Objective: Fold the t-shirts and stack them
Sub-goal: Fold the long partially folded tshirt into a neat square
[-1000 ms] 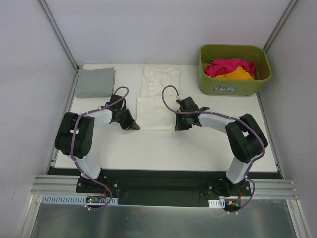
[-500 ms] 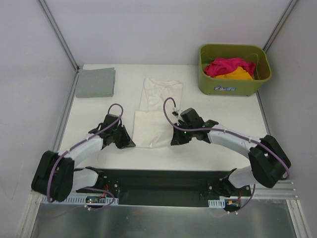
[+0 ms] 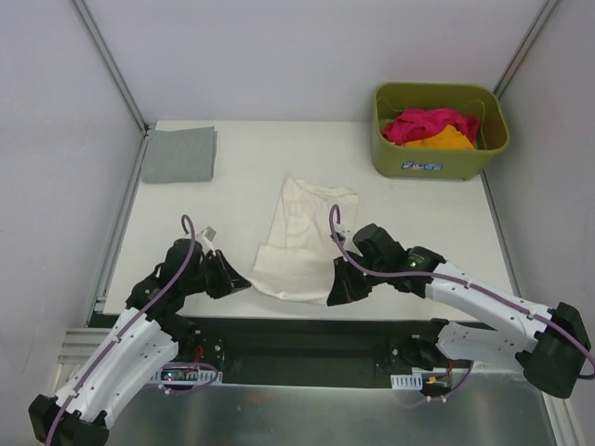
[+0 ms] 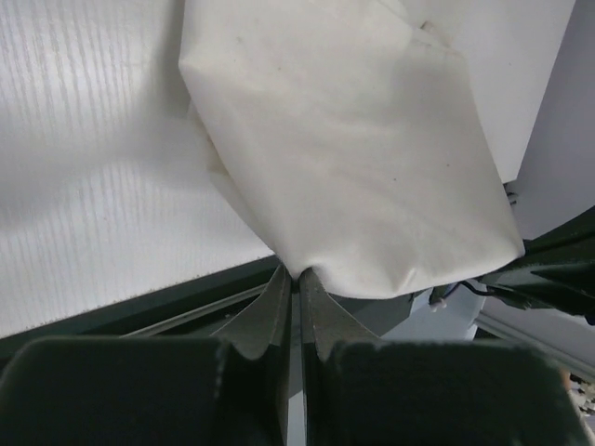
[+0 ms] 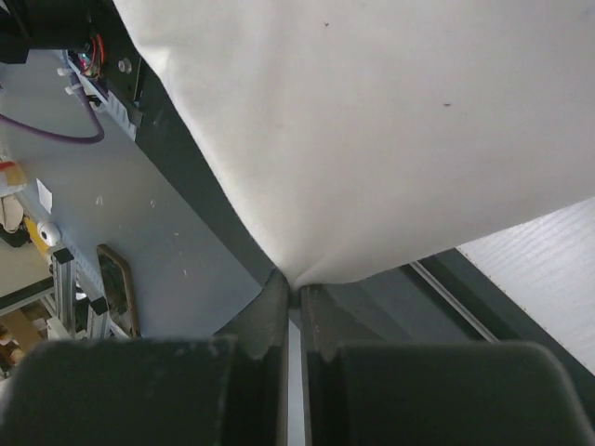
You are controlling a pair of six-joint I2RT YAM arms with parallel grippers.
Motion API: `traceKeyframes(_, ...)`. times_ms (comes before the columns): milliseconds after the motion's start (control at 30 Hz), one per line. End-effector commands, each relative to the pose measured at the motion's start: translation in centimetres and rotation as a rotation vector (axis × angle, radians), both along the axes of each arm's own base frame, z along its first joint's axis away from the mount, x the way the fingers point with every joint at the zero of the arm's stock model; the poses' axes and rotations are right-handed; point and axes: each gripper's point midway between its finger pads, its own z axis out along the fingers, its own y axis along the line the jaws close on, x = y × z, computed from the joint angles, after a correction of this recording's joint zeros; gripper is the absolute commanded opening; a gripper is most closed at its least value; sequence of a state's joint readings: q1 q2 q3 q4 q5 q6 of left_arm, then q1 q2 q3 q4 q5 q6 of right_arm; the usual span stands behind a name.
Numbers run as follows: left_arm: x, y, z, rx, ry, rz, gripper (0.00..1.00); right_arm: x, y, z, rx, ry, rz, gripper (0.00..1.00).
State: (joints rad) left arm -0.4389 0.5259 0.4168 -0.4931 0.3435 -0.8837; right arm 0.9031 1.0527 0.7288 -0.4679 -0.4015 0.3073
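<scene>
The cream-white t-shirt [image 3: 297, 243], folded lengthwise, lies on the white table with its near end at the front edge. My left gripper [image 3: 244, 282] is shut on its near left corner [image 4: 296, 265]. My right gripper [image 3: 337, 295] is shut on its near right corner [image 5: 296, 279]. Both hold that end lifted over the table's front edge. A folded grey t-shirt [image 3: 179, 154] lies at the far left. Magenta-pink [image 3: 420, 122] and orange [image 3: 441, 139] t-shirts lie in the basket.
The olive-green plastic basket [image 3: 437, 163] stands at the far right corner. The black front rail [image 3: 297, 336] runs under the grippers. White enclosure walls stand on the left, back and right.
Both grippers have drawn back toward the table's front edge, dragging the cream-white t-shirt with them. Its near end now reaches the edge, and its far end has left the back of the table.
</scene>
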Motion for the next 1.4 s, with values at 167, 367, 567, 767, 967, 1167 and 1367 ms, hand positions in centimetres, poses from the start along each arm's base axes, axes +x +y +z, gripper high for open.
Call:
traceKeyframes(167, 1.2, 1.0, 4.9, 0.017, -0.121, 0.058, 0.0, 1.6, -1.1, 4.3, -0.054, -0.071, 0.004, 0.01)
traceKeyframes(367, 5.3, 1.9, 7.0, 0.123, -0.212, 0.139, 0.0, 6.5, -1.2, 7.0, -0.043, -0.195, -0.038, 0.01)
traceKeyframes(567, 10.0, 0.5, 9.6, 0.156, -0.29, 0.135, 0.0, 12.8, -1.2, 9.5, -0.029, -0.302, -0.139, 0.01)
traceKeyframes(767, 14.4, 0.6, 11.4, 0.261, -0.335, 0.168, 0.0, 18.0, -1.8, 11.3, -0.048, -0.37, -0.229, 0.01)
traceKeyframes(967, 18.1, 0.1, 12.6, 0.294, -0.358, 0.163, 0.0, 20.7, -2.9, 11.2, -0.057, -0.363, -0.283, 0.01)
traceKeyframes(1167, 21.9, -0.2, 12.3, 0.309, -0.346, 0.151, 0.0, 22.7, -4.7, 9.2, -0.088, -0.333, -0.353, 0.01)
traceKeyframes(1367, 25.3, -1.0, 10.8, 0.329, -0.308, 0.126, 0.0, 25.2, -6.7, 7.1, -0.132, -0.286, -0.421, 0.01)
